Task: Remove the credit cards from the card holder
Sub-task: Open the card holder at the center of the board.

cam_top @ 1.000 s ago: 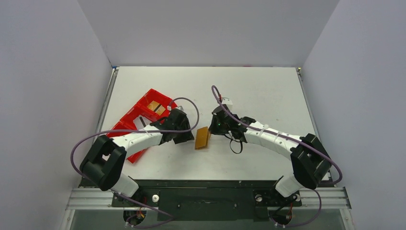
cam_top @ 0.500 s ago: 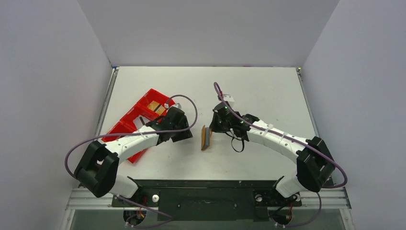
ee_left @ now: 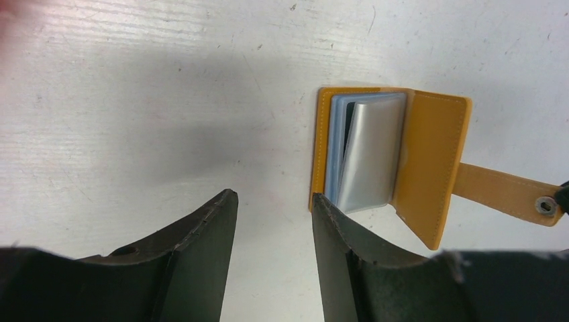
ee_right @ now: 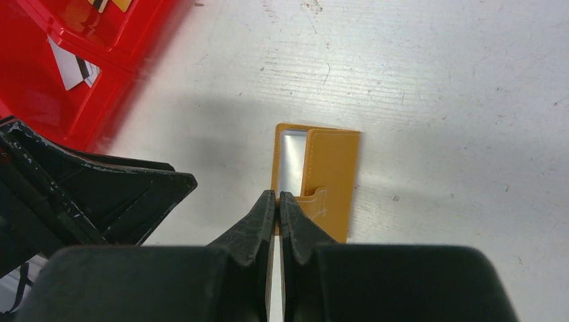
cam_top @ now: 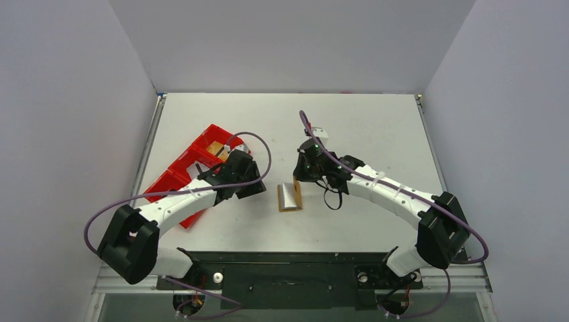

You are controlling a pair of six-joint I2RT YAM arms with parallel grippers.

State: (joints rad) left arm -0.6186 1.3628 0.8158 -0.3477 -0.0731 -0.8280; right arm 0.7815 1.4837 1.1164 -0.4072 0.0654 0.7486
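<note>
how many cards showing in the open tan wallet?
0. A silvery rectangular metal case, its pale blue-grey side showing at its left edge, is in the open tan leather card holder. Cards may be hidden inside the case.

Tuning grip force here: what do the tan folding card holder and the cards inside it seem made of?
The tan folding card holder looks like leather or faux leather: matte, with a stitched strap and snap. The silvery and pale blue-grey case inside it looks like rigid metal; the cards' material can't be seen.
</note>
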